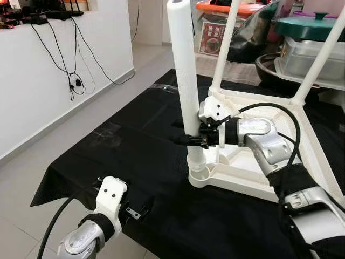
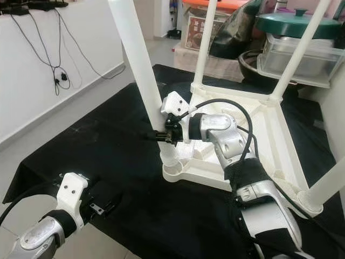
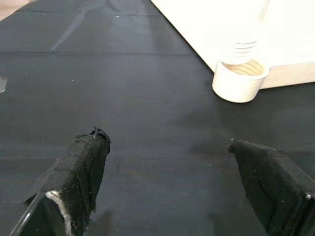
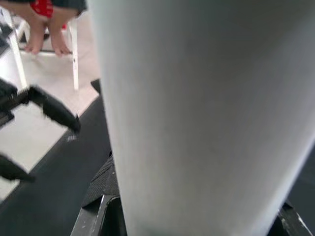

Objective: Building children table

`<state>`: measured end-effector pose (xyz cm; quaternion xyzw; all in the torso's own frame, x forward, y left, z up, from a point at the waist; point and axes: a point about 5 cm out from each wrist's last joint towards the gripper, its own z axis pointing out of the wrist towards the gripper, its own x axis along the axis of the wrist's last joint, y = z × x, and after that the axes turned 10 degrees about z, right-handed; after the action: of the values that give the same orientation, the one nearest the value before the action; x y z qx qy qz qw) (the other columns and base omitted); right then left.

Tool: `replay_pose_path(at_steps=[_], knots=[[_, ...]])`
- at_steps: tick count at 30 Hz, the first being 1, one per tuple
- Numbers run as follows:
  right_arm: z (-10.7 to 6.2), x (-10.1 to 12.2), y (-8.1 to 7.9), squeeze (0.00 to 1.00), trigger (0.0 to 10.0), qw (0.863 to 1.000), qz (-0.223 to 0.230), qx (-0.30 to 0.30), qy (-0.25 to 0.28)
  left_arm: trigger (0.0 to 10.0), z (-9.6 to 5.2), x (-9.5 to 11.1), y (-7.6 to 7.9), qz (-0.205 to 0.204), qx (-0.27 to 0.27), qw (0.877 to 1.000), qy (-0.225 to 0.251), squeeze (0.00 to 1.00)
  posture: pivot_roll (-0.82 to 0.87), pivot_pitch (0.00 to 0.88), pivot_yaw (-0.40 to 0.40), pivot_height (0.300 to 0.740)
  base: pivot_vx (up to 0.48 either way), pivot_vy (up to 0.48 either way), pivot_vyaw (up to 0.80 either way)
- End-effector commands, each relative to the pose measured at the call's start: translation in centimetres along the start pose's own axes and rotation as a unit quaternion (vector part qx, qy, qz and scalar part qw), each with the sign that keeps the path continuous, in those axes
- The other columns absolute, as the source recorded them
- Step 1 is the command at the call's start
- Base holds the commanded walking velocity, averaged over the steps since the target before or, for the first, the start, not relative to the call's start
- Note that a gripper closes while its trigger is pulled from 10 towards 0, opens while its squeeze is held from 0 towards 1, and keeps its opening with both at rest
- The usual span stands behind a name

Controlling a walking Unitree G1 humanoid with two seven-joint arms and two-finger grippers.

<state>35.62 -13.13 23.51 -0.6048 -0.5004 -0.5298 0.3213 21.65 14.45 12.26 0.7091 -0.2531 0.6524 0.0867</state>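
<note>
White children's table (image 1: pixel 302 162) lies upside down on the black cloth (image 1: pixel 129 156), its near corner leg (image 1: pixel 186 81) upright just over its socket, pinched low by the right hand (image 1: pixel 190 139); left hand (image 3: pixel 167 162) spread, hovering over cloth.

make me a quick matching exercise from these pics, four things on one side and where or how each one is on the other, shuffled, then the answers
Things:
1. right gripper
2. left gripper
3. white tabletop
4. teal lid

States:
A. lying upside down on the black cloth
B. on a clear container in the background
C. shut on the near white table leg
D. open, above bare black cloth

Pairs: 1-C, 2-D, 3-A, 4-B
</note>
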Motion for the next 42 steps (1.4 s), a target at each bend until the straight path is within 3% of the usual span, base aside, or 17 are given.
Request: replay_pose_path(at_steps=[1,4,13,23,25,27,29,33,36,38,40,42], knots=[[-0.3,-0.2,0.2,0.00,10.0,1.000,0.000,0.008,-0.016,10.0,0.1,0.0,-0.2,-0.001,-0.003,1.000,0.000,0.00,0.11,0.000,-0.059,0.740,0.000,0.000,0.00],[-0.9,-0.4,0.2,0.00,10.0,0.999,-0.001,0.025,-0.028,10.0,0.2,-0.1,-0.1,-0.002,-0.004,1.000,-0.001,0.00,0.11,0.000,-0.060,0.740,0.000,0.000,0.00],[-0.7,-1.3,-0.6,0.00,10.0,0.998,0.004,0.055,-0.037,10.0,0.2,-0.2,0.0,-0.006,-0.003,1.000,0.000,0.00,0.11,0.000,-0.062,0.740,0.000,0.000,0.00],[0.2,-1.8,-1.9,0.00,10.0,0.996,0.008,0.087,-0.033,10.0,0.3,-0.3,-0.2,-0.007,0.001,1.000,-0.002,0.00,0.11,0.000,-0.070,0.740,0.000,0.000,0.00],[0.7,-2.7,-3.2,0.00,10.0,0.994,0.020,0.104,-0.033,10.0,0.3,-0.3,-0.1,-0.008,0.003,1.000,-0.002,0.00,0.11,0.000,-0.074,0.740,0.000,0.000,0.00],[0.7,-2.7,-3.2,0.00,10.0,0.994,0.020,0.104,-0.033,10.0,0.3,-0.3,-0.1,-0.008,0.003,1.000,-0.002,0.00,0.11,0.000,-0.074,0.740,0.000,0.000,0.00],[1.0,-3.6,-4.1,0.00,10.0,0.992,0.036,0.115,-0.037,10.0,0.3,-0.4,-0.2,-0.008,0.005,1.000,-0.002,0.00,0.11,0.000,-0.074,0.740,0.000,0.000,0.00],[1.1,-4.0,-4.4,0.00,10.0,0.992,0.056,0.111,-0.037,10.0,0.3,-0.5,-0.3,-0.008,0.008,1.000,-0.005,0.00,0.11,0.000,-0.074,0.740,0.000,0.000,0.00],[1.2,-4.4,-4.2,0.00,10.0,0.991,0.092,0.091,-0.032,10.0,0.3,-0.5,-0.5,-0.010,0.014,1.000,-0.006,0.00,0.11,0.000,-0.076,0.740,0.000,0.000,0.00],[1.5,-5.1,-3.8,0.00,10.0,0.988,0.140,0.058,-0.027,10.0,0.3,-0.6,-0.6,-0.013,0.019,1.000,-0.007,0.00,0.11,0.000,-0.079,0.740,0.000,0.000,0.00],[1.5,-5.1,-3.8,0.00,10.0,0.988,0.140,0.058,-0.027,10.0,0.3,-0.6,-0.6,-0.013,0.019,1.000,-0.007,0.00,0.11,0.000,-0.079,0.740,0.000,0.000,0.00],[1.9,-5.9,-3.3,0.00,10.0,0.983,0.184,0.006,-0.024,10.0,0.3,-0.7,-0.7,-0.015,0.024,1.000,-0.009,0.00,0.11,0.000,-0.084,0.740,0.000,0.000,0.00]])
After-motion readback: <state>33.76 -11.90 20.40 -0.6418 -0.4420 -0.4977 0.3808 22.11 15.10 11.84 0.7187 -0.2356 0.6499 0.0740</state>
